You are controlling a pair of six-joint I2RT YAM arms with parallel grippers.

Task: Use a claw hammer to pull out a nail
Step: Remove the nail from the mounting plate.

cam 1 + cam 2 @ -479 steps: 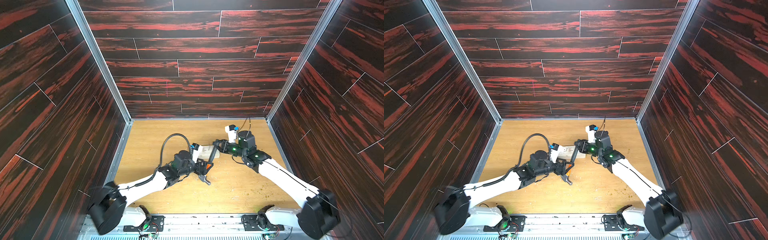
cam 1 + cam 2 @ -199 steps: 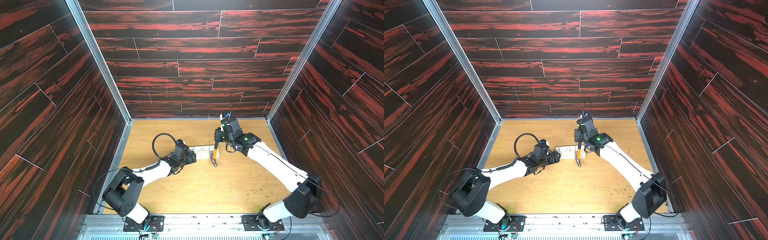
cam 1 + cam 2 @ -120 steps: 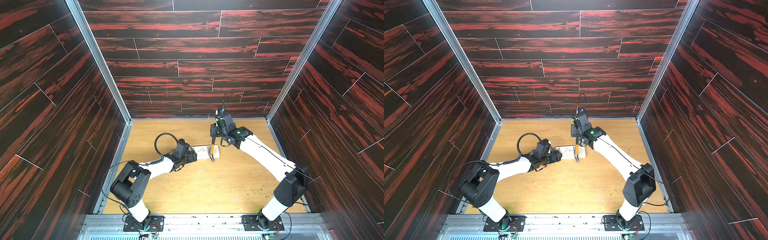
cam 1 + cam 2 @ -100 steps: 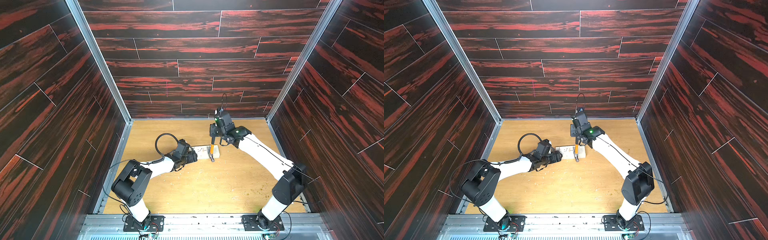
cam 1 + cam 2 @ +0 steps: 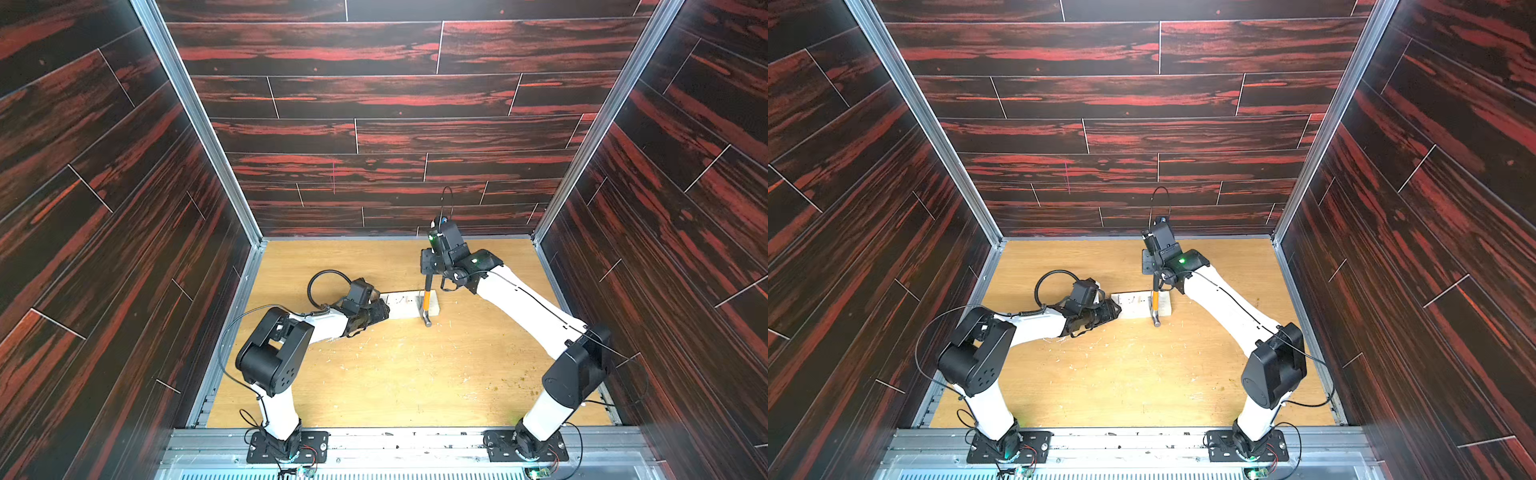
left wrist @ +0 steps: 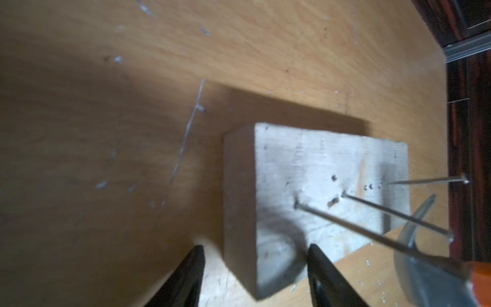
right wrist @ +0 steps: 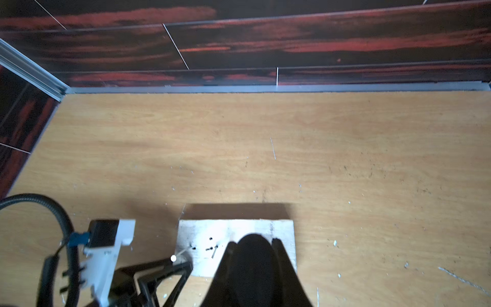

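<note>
A pale wooden block (image 5: 405, 305) (image 5: 1136, 305) lies on the floor with three long nails (image 6: 393, 215) standing in its top. My left gripper (image 5: 384, 309) (image 6: 253, 248) is open and straddles the block's (image 6: 305, 164) left end corner, with one finger still clear of the wood. My right gripper (image 5: 428, 276) (image 7: 253, 242) is shut on the claw hammer's black handle (image 7: 252, 265). The claw hammer (image 5: 427, 299) (image 5: 1155, 303) hangs head-down over the block's right part. Its silver claw (image 6: 414, 228) sits beside the nails.
The block (image 7: 233, 228) shows several old nail holes. Wood chips are scattered over the tan floor (image 5: 395, 374). Dark red-streaked walls (image 5: 374, 137) close in the back and both sides. A metal rail (image 5: 374, 444) carrying both arm bases runs along the front.
The left gripper has reached the block's left end and its jaws have narrowed. The right arm has shifted slightly back with the hammer still in it.
</note>
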